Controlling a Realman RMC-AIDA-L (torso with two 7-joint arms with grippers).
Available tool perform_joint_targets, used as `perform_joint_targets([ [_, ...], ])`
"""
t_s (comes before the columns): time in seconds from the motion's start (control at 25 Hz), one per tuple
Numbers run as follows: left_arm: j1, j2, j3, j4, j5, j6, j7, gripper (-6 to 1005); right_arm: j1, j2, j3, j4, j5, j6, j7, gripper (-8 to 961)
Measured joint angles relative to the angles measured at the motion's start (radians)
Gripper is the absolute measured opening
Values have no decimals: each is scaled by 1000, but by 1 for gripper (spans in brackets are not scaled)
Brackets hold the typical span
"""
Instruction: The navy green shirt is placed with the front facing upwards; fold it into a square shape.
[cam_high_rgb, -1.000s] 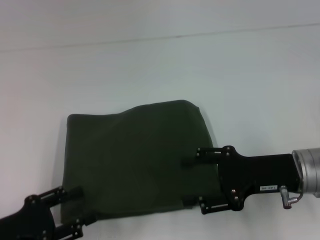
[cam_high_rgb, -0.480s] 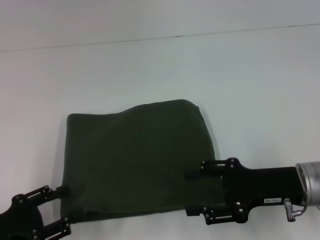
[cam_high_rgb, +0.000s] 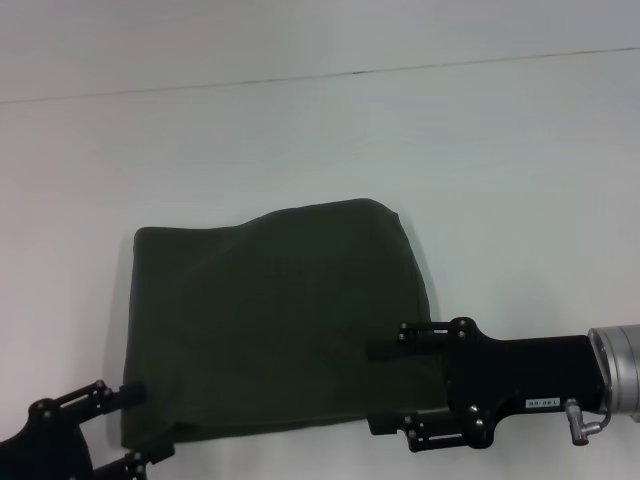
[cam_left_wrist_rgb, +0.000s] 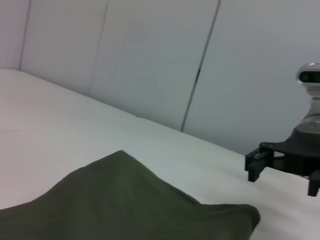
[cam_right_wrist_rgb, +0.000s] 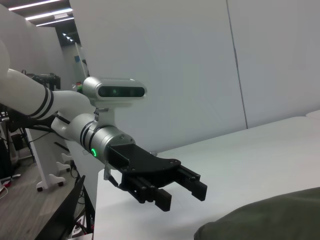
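Now you see the navy green shirt (cam_high_rgb: 275, 320) lying folded, plain side up, on the white table (cam_high_rgb: 500, 150). Your left gripper (cam_high_rgb: 140, 425) and right gripper (cam_high_rgb: 380, 388) sit at its near corners, both partly open.

Bare surface (cam_high_rgb: 500, 150) all round the navy green shirt (cam_high_rgb: 270, 320) on far and right sides. Left gripper (cam_high_rgb: 140, 425) and right gripper (cam_high_rgb: 385, 388), both partly open, crowd its near corners.
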Motion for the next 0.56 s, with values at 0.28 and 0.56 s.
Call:
perform_joint_targets([
  [0.28, 1, -5, 1, -7, 1, 7, 16, 664, 5, 0, 1, 2, 0, 5, -1, 761],
  [0.56, 2, -7, -1, -7, 1, 7, 16, 666, 11, 0, 1, 2, 0, 6, -1, 761],
])
